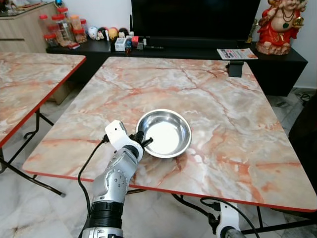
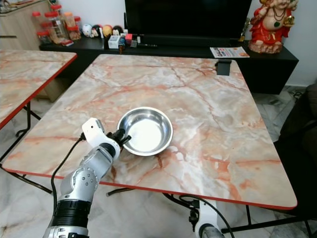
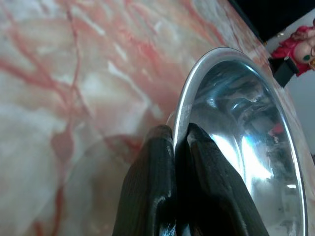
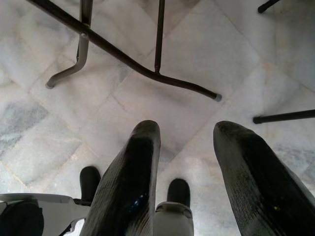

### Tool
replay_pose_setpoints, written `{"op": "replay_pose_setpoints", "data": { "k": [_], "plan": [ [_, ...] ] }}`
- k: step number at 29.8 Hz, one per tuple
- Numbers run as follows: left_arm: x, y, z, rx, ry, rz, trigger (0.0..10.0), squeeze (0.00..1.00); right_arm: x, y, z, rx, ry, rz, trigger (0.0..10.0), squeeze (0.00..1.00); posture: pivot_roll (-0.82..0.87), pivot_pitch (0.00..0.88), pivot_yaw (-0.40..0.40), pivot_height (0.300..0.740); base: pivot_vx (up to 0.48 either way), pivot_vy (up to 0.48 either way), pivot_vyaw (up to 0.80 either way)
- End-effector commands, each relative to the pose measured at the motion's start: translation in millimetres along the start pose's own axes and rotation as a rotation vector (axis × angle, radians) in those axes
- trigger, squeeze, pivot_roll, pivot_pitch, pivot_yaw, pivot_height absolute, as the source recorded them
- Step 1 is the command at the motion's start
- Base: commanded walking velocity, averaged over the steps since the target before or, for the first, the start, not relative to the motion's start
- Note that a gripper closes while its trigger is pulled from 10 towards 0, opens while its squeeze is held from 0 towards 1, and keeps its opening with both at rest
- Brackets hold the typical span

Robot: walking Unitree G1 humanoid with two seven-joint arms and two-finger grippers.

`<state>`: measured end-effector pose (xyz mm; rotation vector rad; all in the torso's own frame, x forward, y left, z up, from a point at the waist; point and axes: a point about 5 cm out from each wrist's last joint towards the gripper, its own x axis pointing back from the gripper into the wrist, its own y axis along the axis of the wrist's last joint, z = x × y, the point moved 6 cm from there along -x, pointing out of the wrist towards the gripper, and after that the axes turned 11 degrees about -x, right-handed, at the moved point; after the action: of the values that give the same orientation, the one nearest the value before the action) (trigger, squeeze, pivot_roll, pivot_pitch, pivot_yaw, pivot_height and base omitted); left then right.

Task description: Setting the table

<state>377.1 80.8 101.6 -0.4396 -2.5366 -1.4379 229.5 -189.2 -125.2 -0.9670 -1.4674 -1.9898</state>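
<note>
Steel first: a round shiny stainless steel bowl [image 1: 164, 133] is held upright at the pink-and-white marble-pattern table with the red edge [image 1: 223, 99], in the near half, a bit toward my left side. My left gripper [image 1: 144, 140] is at the bowl's near-left rim. In the left wrist view the two black fingers [image 3: 152, 187] are pressed together on the bowl rim [image 3: 183, 105], one finger on the outside wall, the other just inside, metal edge pinched between them. So left is clamped on the bowl. I can't tell for sure if the bowl bottom is lifted off the tabletop or resting on it. Bowl is empty, reflecting light inside.

Silver left arm [image 1: 116, 178] reaches up from the near table edge, white wrist camera block [image 1: 115, 133] just beside the bowl, black cable [image 1: 85, 168] looping down from it.

Right gripper [image 4: 184, 162] hangs low below the table, pointing at the grey-white marble floor tiles [image 4: 231, 54]; its two black fingers are spread apart with nothing between them. Black metal table legs [image 4: 147, 69] cross the floor ahead of it. Right arm is moving.

Rest of scene: second marble-pattern table [image 1: 29, 84] off to my left, apart from the first. Small black clamp-like object [image 1: 235, 68] on the far right edge of the main table. Behind, a low black TV cabinet [image 1: 277, 64] with a large black screen [image 1: 195, 17], red-lidded plastic jars [image 1: 62, 27], a red-and-gold statue [image 1: 280, 25], a printed leaflet [image 1: 237, 53].
</note>
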Motion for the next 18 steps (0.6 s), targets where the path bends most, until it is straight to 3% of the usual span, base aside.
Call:
{"op": "replay_pose_setpoints", "data": {
  "k": [1, 7, 16, 17, 18],
  "plan": [
    [-3.4, -9.4, -22.5, 0.015, -0.072, 0.047, 10.0, 0.0, -0.3, 0.7, 1.3, 0.005, 0.003, -0.001, 10.0, 0.0, 0.02, 0.0, -0.001, 0.732, 0.0, 0.0, 0.0],
    [-12.9, -15.3, -33.8, 0.061, -0.091, 0.077, 10.0, 0.0, -0.6, 1.1, 3.0, 0.009, 0.008, -0.001, 10.0, 0.0, 0.02, 0.0, 0.0, 0.732, 0.0, 0.0, 0.0],
    [-25.1, -7.5, -31.0, 0.055, -0.062, 0.07, 10.0, 0.0, -0.5, 1.2, 2.4, 0.005, 0.004, -0.002, 10.0, 0.0, 0.01, 0.0, 0.001, 0.732, 0.0, 0.0, 0.0],
    [-28.5, -5.1, -29.6, 0.05, -0.045, 0.071, 10.0, 0.75, -0.5, 1.3, 2.1, 0.003, 0.003, -0.002, 10.0, 0.0, 0.01, 0.0, 0.001, 0.732, 0.0, 0.0, 0.0],
    [-29.1, -4.0, -30.3, 0.046, -0.044, 0.072, 10.0, 1.0, -0.5, 1.3, 2.1, 0.002, 0.003, -0.002, 10.0, 0.0, 0.01, 0.0, 0.001, 0.732, 0.0, 0.0, 0.0]
  ]
}}
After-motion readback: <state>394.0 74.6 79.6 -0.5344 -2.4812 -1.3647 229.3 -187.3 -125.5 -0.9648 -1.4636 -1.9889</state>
